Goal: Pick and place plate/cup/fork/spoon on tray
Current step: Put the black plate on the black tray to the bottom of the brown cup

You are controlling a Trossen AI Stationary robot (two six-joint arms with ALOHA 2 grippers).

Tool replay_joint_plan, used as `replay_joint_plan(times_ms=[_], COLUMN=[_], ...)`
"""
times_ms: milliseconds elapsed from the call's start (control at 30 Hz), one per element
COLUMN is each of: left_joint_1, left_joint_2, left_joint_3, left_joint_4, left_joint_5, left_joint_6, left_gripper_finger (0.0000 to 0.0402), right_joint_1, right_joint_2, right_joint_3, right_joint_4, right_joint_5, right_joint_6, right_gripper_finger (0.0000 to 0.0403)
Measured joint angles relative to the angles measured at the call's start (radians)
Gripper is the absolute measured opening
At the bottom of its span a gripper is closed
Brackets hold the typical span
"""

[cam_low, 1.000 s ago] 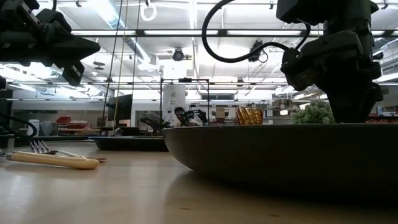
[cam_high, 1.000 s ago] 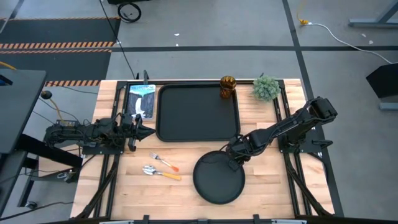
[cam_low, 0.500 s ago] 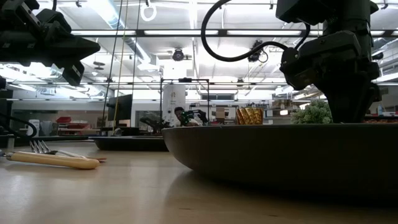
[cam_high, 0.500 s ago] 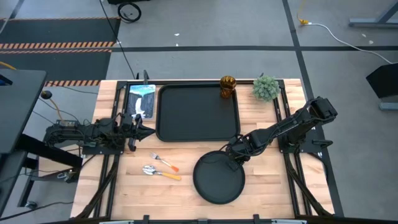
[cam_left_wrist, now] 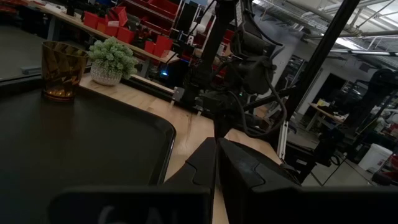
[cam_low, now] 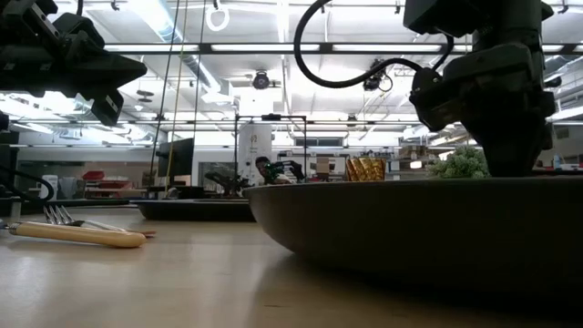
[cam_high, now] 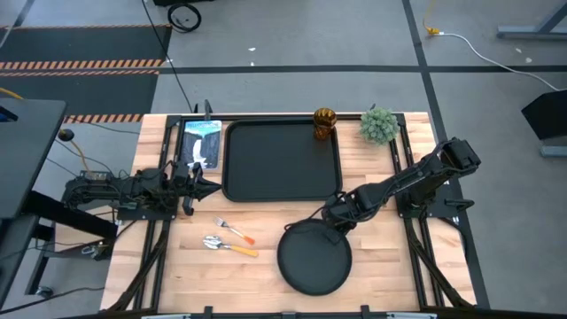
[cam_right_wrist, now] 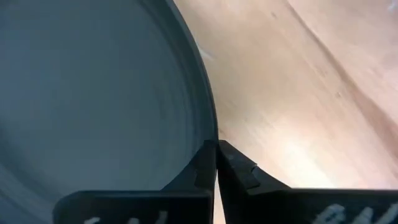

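Note:
The round black plate lies on the wooden table near its front edge, and my right gripper is shut on its far right rim. The black tray lies behind it, with the amber cup standing in the tray's far right corner. To the left of the plate the fork and the spoon lie flat on the table. My left gripper waits shut, just off the tray's left edge, holding nothing. My right gripper pinches the plate's rim between its two fingers, one finger on the inner side and one on the outer side. The fingers come slanting down from the table's far right. The plate's underside rests on the table.
A fuzzy green plant ball stands at the back right, next to the cup. A blue-white picture card lies left of the tray. Bare wood lies between the plate and the tray's near rim.
My right gripper has shut on the plate's far right rim. The plate has slid a little toward the table's right edge.

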Motion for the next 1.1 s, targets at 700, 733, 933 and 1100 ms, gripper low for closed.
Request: replay_joint_plan(times_ms=[700,733,933,1100], left_joint_1=[0.0,0.0,0.0,0.0], left_joint_2=[0.0,0.0,0.0,0.0], left_joint_3=[0.0,0.0,0.0,0.0], left_joint_4=[0.0,0.0,0.0,0.0], left_joint_5=[0.0,0.0,0.0,0.0], left_joint_6=[0.0,0.0,0.0,0.0], left_gripper_finger=[0.0023,0.0023,0.0023,0.0023], right_joint_1=[-0.189,-0.201,-0.296,-0.394], right_joint_2=[-0.155,-0.159,-0.183,-0.193], right_joint_3=[0.0,0.0,0.0,0.001], right_joint_4=[0.005,0.007,0.012,-0.004], right_joint_5=[-0.073,-0.08,-0.093,-0.102], right_joint_6=[-0.182,-0.193,-0.261,-0.317], right_gripper_finger=[0.0002,0.0002,0.0002,0.0002])
